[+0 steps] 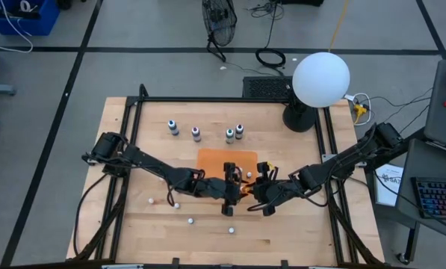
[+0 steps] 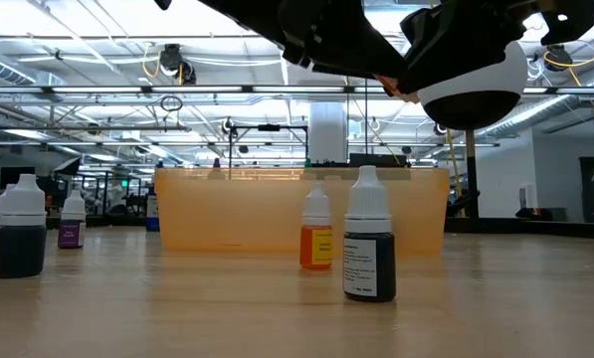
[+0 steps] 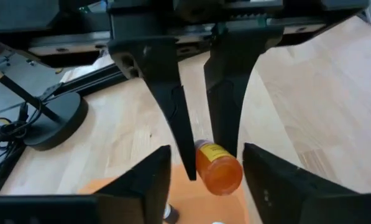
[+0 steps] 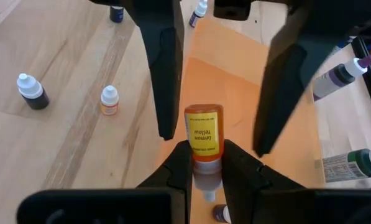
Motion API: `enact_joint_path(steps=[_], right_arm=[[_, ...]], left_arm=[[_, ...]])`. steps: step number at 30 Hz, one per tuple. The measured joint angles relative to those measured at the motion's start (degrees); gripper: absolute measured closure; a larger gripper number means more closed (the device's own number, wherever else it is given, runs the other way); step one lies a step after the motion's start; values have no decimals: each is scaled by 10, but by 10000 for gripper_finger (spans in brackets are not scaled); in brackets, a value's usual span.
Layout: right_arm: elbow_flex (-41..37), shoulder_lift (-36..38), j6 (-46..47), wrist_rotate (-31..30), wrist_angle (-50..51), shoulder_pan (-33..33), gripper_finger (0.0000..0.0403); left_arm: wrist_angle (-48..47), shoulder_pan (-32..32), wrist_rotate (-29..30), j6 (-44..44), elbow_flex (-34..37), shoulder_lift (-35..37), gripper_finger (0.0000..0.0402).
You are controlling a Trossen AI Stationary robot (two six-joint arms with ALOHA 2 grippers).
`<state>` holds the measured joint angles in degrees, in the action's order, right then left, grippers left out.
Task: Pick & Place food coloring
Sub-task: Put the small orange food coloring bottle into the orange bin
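Right gripper [image 4: 207, 163] pinches small orange lemon-yellow bottle [image 4: 204, 134] above orange plastic tray [image 1: 226, 158]; left gripper [image 3: 201, 165] spread around it (four dark bottles [image 1: 196, 133] behind tray).

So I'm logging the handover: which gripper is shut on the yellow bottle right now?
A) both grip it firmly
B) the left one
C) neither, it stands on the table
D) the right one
D: in the right wrist view the right gripper pinches the yellow bottle at its cap end, while the left gripper straddles it with its fingers clear on both sides.
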<state>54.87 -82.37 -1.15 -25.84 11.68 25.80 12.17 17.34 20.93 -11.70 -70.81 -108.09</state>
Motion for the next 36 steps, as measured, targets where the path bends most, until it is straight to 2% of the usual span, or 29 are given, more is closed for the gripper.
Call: enact_joint_path(steps=[10,15,23,26,29,33,36], right_arm=[[0,0,7,-3,-1,0,357],[-1,-1,0,-26,1,0,356],[0,1,47,-25,-5,2,282],[0,11,64,-27,0,7,268],[0,23,88,-30,11,9,263],[0,51,158,-60,47,7,265],[0,72,170,-79,89,2,273]], left_arm=[[-15,-1,5,5,0,0,289],[-45,0,20,18,-1,1,345],[-113,2,70,33,3,33,349],[-160,3,115,53,2,62,349],[-174,4,117,63,17,88,349],[-59,3,85,39,96,138,349],[109,-11,22,25,194,179,349]])
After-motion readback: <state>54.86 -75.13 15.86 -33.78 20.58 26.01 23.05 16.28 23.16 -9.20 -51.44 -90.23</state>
